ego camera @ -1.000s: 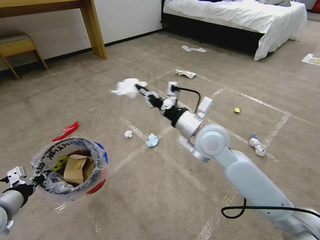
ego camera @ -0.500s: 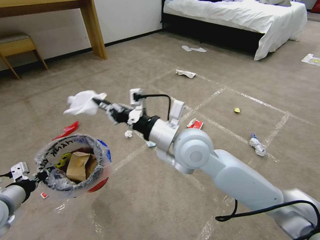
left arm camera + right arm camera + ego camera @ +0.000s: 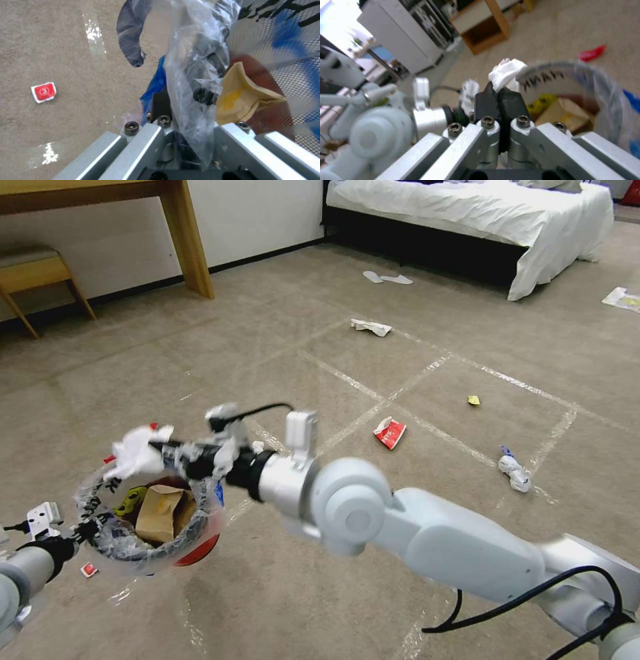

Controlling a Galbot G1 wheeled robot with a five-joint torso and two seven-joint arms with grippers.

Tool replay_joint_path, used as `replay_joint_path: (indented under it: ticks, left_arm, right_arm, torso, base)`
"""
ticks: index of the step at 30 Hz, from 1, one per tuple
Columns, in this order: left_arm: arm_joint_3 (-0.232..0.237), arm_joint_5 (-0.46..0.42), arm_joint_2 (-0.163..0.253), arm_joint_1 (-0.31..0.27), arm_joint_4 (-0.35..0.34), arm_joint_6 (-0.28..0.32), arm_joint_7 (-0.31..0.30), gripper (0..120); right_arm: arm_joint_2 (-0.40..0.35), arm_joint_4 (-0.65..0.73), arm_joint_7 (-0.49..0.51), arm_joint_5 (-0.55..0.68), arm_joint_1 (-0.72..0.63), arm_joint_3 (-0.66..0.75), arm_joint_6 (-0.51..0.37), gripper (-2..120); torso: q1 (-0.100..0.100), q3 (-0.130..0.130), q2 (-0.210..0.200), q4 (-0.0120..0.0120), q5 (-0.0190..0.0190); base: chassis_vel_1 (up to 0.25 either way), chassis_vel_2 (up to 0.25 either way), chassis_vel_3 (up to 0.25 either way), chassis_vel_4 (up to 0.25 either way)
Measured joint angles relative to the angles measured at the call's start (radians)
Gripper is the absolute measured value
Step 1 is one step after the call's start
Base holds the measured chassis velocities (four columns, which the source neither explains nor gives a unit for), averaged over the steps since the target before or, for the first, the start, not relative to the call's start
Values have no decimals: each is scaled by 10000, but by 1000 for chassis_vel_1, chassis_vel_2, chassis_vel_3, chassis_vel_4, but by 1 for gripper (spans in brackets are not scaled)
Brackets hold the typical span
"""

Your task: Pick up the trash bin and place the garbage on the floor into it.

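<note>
Left end effector (image 3: 79,531): near left, clenched on the rim of the trash bin (image 3: 150,513) and its clear plastic liner, holding the bin off the floor (image 3: 300,593).
Trash bin contents: a brown paper bag (image 3: 159,511) and a yellow scrap (image 3: 132,500) lie inside the red bin; the left wrist view shows the paper bag (image 3: 245,96) against the mesh wall.
Right end effector (image 3: 160,447): reaching across to the left, above the bin's far rim, fingers (image 3: 511,100) pinched on a crumpled white tissue (image 3: 133,457); the tissue (image 3: 506,72) stands just over the rim.
Near floor: a small red square wrapper (image 3: 87,570) lies just left of the bin.
Middle floor: a red-and-white wrapper (image 3: 389,433) sits just in front of where the tape lines cross; to the right lie a yellow scrap (image 3: 474,400) and a crumpled white wad with a blue end (image 3: 515,471).
Far floor: a white wrapper (image 3: 371,327), then a pair of slippers (image 3: 387,279) near the bed (image 3: 480,213).
</note>
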Motion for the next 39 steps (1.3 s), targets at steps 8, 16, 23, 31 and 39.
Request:
replay_joint_path:
  ticks: [8,16,23,31,39]
  left_arm:
    - [-21,-53,79,118,-96,23,-13,0]
    - [-73,-68,56,138,-140,30,-49,0]
    - [-144,-79,-20,145,-232,31,-54,0]
    - [-244,-142,12,175,-321,29,-54,0]
    - [-245,-150,6,154,-317,27,-49,0]
  right_arm:
    - [100,48,723,-192,-424,-455,-417,0]
    - [541,120,2130,413,-152,-667,-997,0]
    - [1034,-316,2742,591,143,-691,-1418,0]
    - [1491,-1277,2709,471,376,-609,-1738,0]
    - [1722,-1998,2379,267,547,-448,-1821,0]
  torso:
    - [0,0,0,-1,1]
    - [0,0,0,-1,0]
    - [0,0,0,-1,1]
    - [0,0,0,0,1]
    - [0,0,0,0,0]
  base:
    - [0,0,0,0]
    - [0,0,0,0]
    - [0,0,0,0]
    - [0,0,0,0]
    - [0,0,0,0]
